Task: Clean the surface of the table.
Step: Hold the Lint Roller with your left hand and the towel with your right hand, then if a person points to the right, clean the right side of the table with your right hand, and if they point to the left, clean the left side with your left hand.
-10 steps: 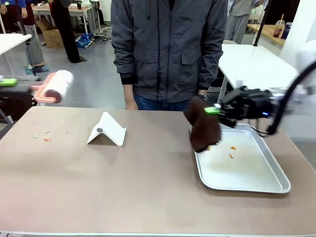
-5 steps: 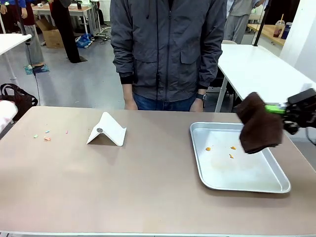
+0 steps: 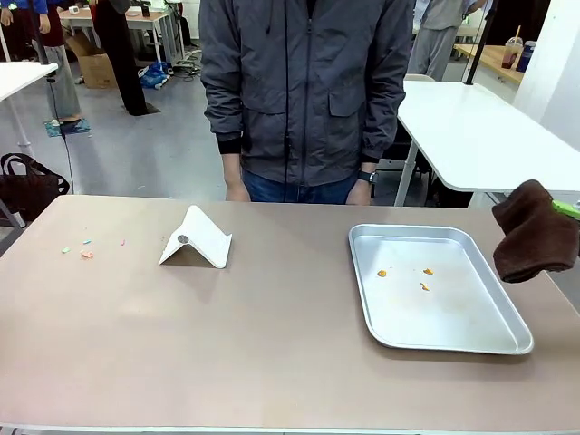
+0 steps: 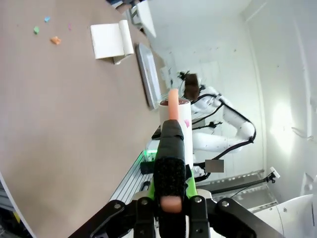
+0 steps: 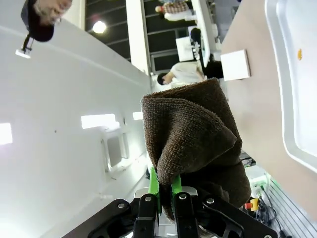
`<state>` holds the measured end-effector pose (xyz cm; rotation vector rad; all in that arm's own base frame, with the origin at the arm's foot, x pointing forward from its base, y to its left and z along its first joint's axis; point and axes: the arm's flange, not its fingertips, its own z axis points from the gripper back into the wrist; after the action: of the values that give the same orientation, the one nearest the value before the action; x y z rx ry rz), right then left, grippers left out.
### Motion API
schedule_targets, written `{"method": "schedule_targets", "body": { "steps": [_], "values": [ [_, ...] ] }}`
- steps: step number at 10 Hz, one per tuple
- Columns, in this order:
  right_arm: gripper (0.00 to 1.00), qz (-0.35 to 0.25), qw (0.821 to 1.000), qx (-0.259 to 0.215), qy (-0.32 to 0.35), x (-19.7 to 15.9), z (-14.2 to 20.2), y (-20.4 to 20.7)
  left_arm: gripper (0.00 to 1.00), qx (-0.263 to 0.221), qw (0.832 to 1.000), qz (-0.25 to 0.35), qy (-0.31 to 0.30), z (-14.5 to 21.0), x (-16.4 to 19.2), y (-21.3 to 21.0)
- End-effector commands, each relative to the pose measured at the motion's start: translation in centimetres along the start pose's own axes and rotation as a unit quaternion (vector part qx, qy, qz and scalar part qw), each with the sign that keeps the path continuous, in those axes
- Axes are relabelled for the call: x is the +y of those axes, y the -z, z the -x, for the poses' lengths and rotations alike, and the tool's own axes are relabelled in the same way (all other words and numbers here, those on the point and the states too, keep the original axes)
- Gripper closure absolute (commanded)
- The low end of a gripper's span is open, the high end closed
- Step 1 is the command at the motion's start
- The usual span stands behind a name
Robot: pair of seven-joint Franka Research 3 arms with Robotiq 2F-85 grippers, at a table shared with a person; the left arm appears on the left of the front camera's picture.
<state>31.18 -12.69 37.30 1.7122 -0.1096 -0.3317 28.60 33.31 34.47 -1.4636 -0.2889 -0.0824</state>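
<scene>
In the left wrist view the left gripper (image 4: 170, 191) is clenched on a lint roller (image 4: 174, 119) that points up the frame. The coloured crumbs (image 4: 47, 30) lie upper left of it, so this arm looks nearer. Across the table (image 3: 272, 344) sit the crumbs, a white folded stand (image 3: 195, 237) and a tray (image 3: 453, 313). At the right edge the right gripper (image 5: 163, 186) grasps a brown cloth (image 3: 535, 231).

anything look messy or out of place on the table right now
Small coloured crumbs lie scattered on the table near its left end, and a few orange bits sit in the metal tray. Nothing looks damaged or tipped.
</scene>
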Motion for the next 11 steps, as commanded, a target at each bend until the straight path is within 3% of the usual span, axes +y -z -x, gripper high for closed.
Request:
{"method": "schedule_targets", "body": {
  "steps": [1, 11],
  "values": [
    [1.0, 0.004, 1.0, 0.01, -0.013, 0.95, 0.35, 0.56, 0.81, 0.016, 1.0, -0.016, -0.001, -0.18, -0.47, 0.21],
    [1.0, 0.004, 1.0, 0.01, -0.013, 0.95, 0.35, 0.56, 0.81, 0.016, 1.0, -0.016, -0.001, -0.18, -0.47, 0.21]
  ]
}}
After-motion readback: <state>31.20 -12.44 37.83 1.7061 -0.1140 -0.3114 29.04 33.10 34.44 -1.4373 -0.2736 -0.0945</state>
